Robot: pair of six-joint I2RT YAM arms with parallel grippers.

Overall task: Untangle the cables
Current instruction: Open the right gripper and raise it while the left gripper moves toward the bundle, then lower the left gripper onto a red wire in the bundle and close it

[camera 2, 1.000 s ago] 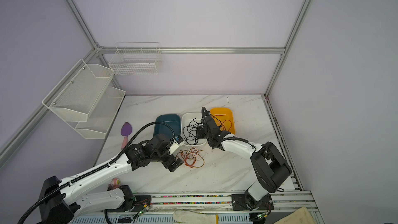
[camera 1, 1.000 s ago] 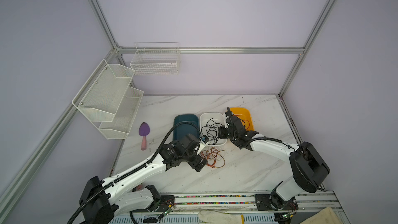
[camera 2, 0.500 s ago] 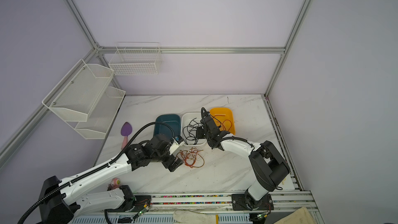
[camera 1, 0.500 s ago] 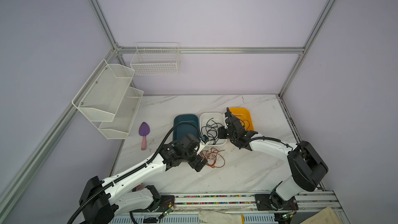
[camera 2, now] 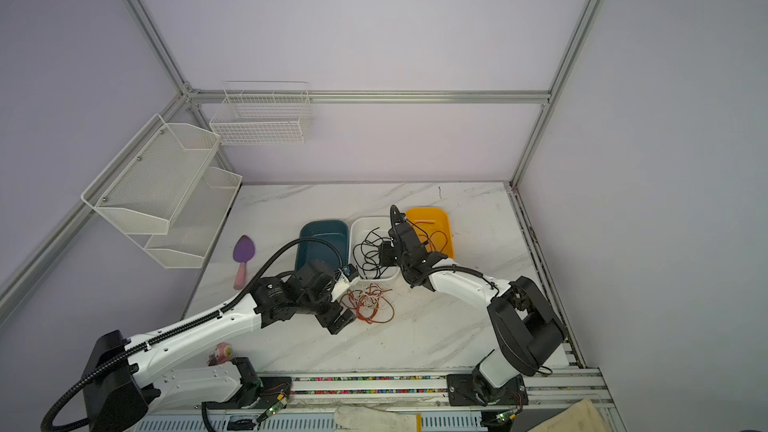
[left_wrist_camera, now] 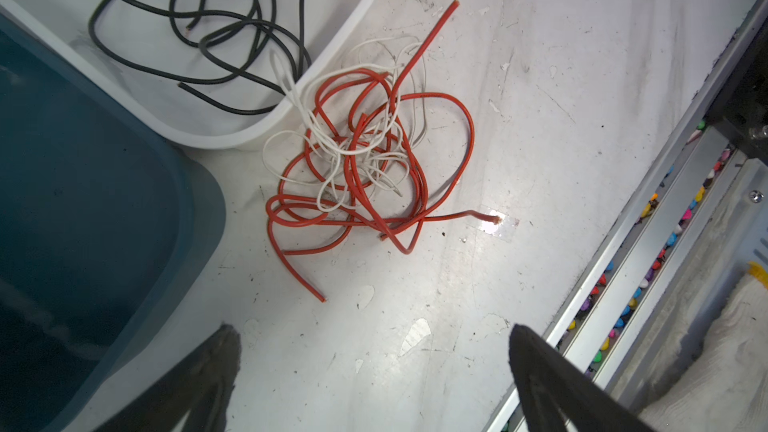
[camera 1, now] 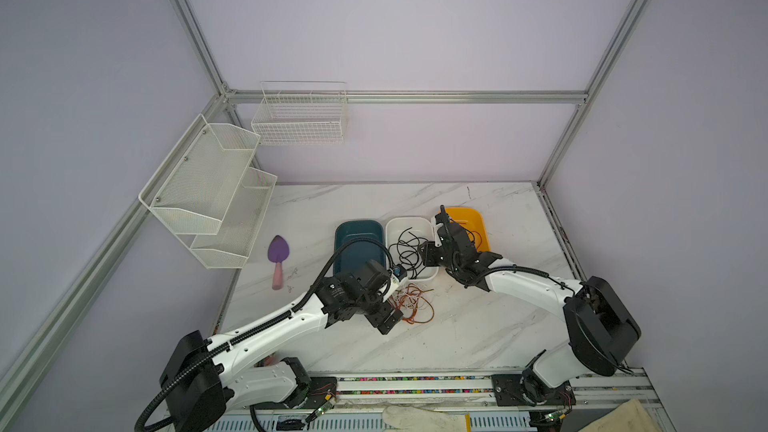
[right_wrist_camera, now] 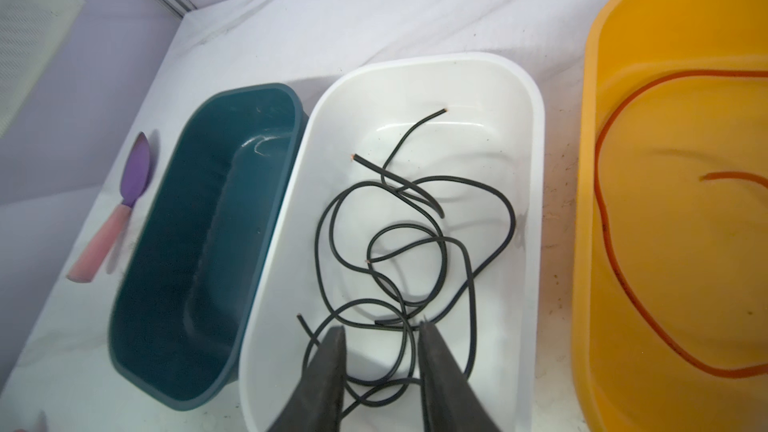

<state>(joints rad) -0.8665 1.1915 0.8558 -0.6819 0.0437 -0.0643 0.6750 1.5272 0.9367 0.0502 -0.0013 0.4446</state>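
Left gripper [left_wrist_camera: 370, 371] spread wide, empty, above the table [left_wrist_camera: 519, 56], near the red-and-white cable tangle [left_wrist_camera: 361, 160] lying just beside the white tub [left_wrist_camera: 345, 35]. Right gripper [right_wrist_camera: 380, 367] parted over black cables [right_wrist_camera: 440, 238] in that tub, seemingly pinching none. One red cable [right_wrist_camera: 611, 251] in the orange tub [right_wrist_camera: 665, 14].

red-white cables [left_wrist_camera: 365, 160] lie tangled; black cables [right_wrist_camera: 399, 249] apart.

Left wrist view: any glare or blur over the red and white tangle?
Left wrist view: cable tangle sharp, evenly lit; one small glare patch on the table at a red end. Right wrist view: black cables sharp, right gripper soft-focused.
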